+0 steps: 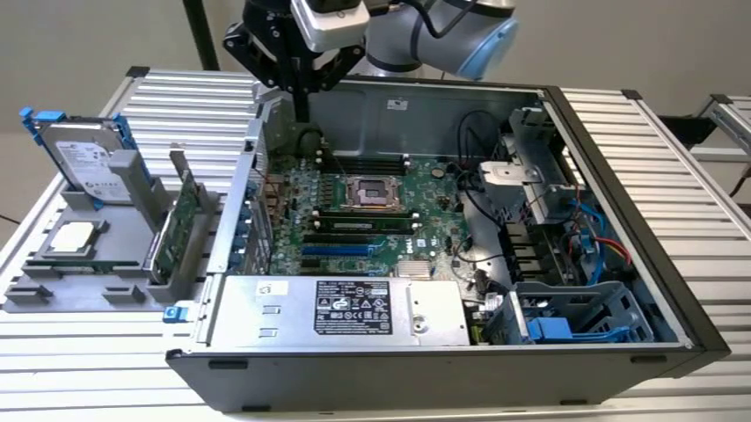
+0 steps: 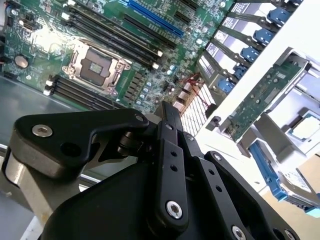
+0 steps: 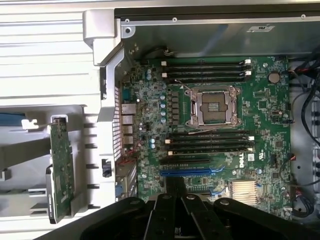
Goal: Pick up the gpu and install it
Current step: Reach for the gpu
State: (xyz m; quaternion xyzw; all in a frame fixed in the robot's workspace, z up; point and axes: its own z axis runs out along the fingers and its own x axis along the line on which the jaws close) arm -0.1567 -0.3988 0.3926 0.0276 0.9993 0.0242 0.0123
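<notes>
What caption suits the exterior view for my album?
Robot gripper hovers above the open computer case, while the gpu stands upright in a grey holder at the exterior view's left.

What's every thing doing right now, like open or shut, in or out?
gripper, shut, holding nothing.
gpu, upright in the grey holder, outside the case, not held.
computer case, side open.
CPU socket, empty.
CPU chip, flat in holder.
hard drive, standing in holder.

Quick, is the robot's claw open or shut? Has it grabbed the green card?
Gripper: shut, holding nothing. The gpu stands apart from it, not gripped.
</notes>
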